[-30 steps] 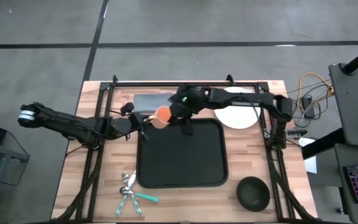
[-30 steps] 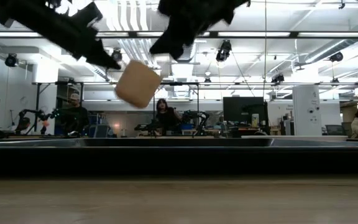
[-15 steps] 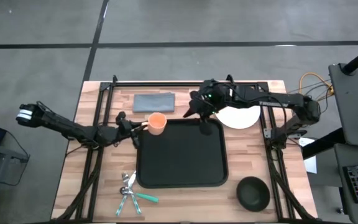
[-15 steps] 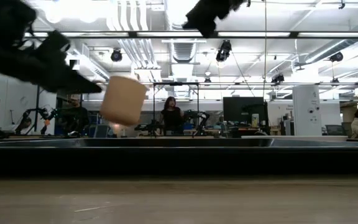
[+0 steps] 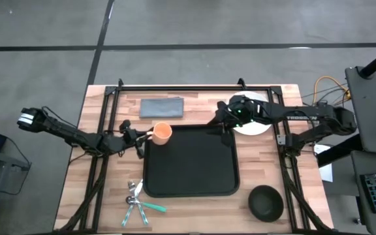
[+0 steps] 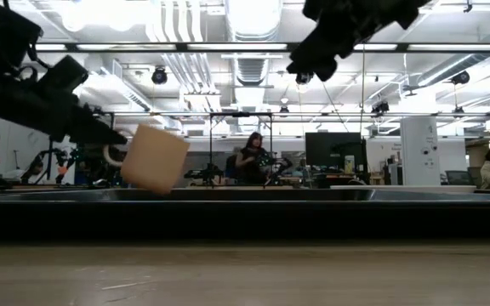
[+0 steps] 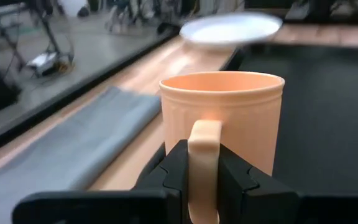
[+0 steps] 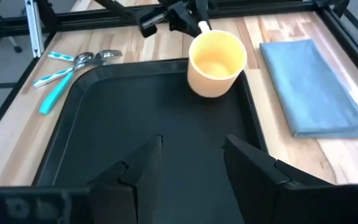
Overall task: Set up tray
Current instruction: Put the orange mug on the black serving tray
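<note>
Pinching the handle of an orange cup (image 5: 162,132), the left gripper (image 5: 146,135) holds it over the far left corner of the black tray (image 5: 191,179), which lies mid-desk (image 5: 266,170). Over the tray's far right corner, the right gripper (image 5: 223,121) hangs with fingers (image 8: 143,163) spread, empty.

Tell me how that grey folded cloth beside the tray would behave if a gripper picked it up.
The cloth lies flat in soft folds on the table, so it would probably droop and unfold when lifted by one edge. It looks thin, likely light. Pushed, it may bunch rather than slide.
</note>
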Tool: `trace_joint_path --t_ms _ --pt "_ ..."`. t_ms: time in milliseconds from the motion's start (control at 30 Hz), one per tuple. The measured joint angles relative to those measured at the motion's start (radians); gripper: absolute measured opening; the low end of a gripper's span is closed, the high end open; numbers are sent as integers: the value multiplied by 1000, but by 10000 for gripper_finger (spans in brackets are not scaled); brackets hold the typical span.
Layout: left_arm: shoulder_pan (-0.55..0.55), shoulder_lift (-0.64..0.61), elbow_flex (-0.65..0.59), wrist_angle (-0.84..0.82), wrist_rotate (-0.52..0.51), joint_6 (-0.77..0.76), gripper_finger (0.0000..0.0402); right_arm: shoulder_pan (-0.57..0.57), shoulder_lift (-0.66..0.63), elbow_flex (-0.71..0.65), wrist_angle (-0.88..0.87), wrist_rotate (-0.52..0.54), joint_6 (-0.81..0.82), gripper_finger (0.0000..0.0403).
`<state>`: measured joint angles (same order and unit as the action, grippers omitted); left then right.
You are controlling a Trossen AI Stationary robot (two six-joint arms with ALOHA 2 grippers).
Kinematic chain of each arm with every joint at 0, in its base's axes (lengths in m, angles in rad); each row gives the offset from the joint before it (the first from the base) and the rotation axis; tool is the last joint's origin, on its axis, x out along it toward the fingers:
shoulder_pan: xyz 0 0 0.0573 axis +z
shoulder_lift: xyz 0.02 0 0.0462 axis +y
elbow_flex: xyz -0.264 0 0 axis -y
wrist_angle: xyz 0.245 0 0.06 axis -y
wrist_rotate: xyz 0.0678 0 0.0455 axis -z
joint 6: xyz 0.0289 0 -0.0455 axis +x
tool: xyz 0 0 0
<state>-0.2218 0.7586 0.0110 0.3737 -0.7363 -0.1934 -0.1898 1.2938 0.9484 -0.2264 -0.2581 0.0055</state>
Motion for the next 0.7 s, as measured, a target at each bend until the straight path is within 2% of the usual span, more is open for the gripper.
trace_joint_path --t_ms 167,367,567,700 --pt "-1 -1 -1 -113 -12 -113 28 0 -40 -28 0 0 3 160" --pt "-2 -1 0 -161 12 -142 28 0 -44 -23 -2 0 -7 160" --pt "-2 -1 0 -183 46 -168 108 0 -44 -22 -3 -1 -13 160" --pt "-2 0 4 -187 46 -186 136 0 -44 -22 -7 -1 -16 160"
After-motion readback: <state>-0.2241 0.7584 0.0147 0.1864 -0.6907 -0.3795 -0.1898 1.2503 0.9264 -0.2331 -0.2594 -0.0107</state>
